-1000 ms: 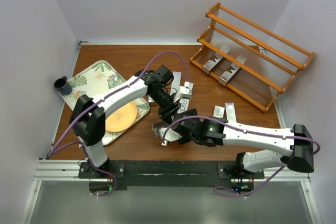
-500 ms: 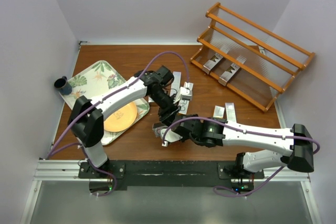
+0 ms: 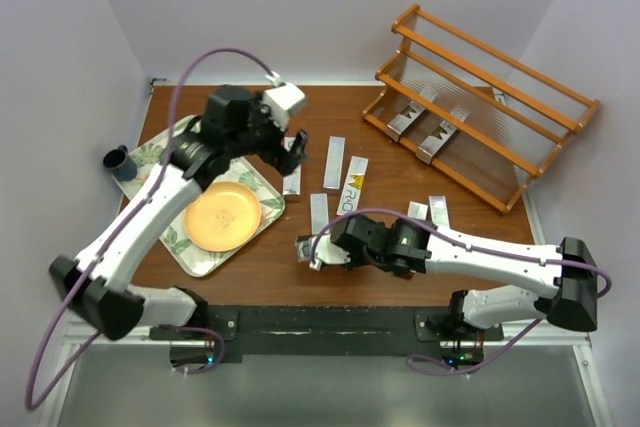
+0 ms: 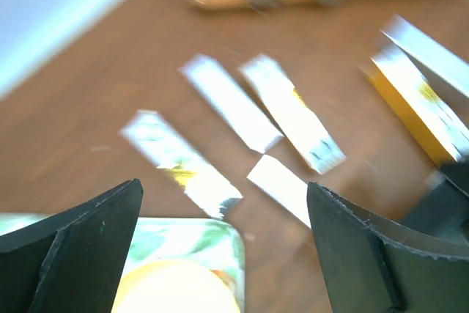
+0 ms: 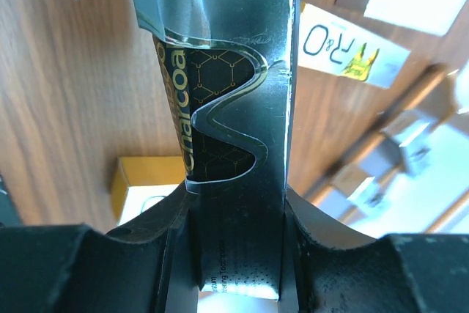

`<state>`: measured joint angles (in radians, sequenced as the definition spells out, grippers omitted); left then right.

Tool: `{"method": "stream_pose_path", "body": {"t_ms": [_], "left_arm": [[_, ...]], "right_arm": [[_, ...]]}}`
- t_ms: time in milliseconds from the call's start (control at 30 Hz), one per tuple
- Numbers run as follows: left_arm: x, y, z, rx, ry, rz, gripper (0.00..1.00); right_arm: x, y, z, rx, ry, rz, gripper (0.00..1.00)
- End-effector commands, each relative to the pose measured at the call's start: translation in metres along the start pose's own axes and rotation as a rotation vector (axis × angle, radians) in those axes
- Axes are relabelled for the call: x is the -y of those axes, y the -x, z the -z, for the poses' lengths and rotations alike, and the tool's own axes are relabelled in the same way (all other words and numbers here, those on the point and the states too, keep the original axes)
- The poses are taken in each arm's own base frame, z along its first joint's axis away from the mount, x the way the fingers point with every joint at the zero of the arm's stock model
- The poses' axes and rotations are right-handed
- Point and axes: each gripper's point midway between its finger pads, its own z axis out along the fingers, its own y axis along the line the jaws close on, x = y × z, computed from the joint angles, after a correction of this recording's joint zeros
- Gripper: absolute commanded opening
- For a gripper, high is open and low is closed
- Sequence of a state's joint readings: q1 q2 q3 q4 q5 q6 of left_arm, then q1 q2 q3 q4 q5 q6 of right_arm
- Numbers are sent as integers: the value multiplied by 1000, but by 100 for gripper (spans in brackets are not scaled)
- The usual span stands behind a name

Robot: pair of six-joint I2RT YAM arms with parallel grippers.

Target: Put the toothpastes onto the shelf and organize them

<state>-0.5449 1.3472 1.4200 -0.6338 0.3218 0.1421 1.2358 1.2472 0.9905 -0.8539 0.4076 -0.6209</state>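
Observation:
My right gripper [image 3: 322, 250] [image 5: 234, 254] is shut on a silver toothpaste carton [image 3: 305, 248] [image 5: 220, 56] with dark lettering, held low over the table near its front. My left gripper [image 3: 287, 150] [image 4: 223, 196] hangs open and empty, raised above the tray's far corner. Several more silver toothpastes lie loose mid-table: one [image 3: 292, 177] by the tray, one [image 3: 335, 161], one with a yellow end [image 3: 352, 187], one [image 3: 319, 212], and a pair [image 3: 429, 213]. The orange-brown shelf [image 3: 520, 122] stands at the back right with two cartons [image 3: 405, 120] [image 3: 438, 140] on its lowest tier.
A leaf-patterned tray [image 3: 160, 152] with an orange plate [image 3: 224, 216] lies at the left, and a dark cup [image 3: 120, 161] stands by the left wall. White walls close in the table on three sides. In the right wrist view a yellow-ended carton [image 5: 143, 185] lies beneath the held one.
The left gripper opened, let go of the carton and swung up and back toward the tray. The right gripper shut on that carton and now holds it alone.

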Motion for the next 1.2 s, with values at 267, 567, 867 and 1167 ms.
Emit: {"method": "stream_pose_path", "body": {"t_ms": [267,567,867,1167], "left_arm": [[-86,20,147,511,787,178,100],[-88,-10,159,547,862,190,100],[-85,-15,176,604,884,207,100],[-75,-19,189,688,859,210,100]], "right_arm": [[71,-19,-7,68,-115,-776,13],[79,-85,-20,-29,-262,-1337,16],[61,-153,-28,-148,-262,-1724,16],[56,-208,-35,-308,-367,-1896,17]]}}
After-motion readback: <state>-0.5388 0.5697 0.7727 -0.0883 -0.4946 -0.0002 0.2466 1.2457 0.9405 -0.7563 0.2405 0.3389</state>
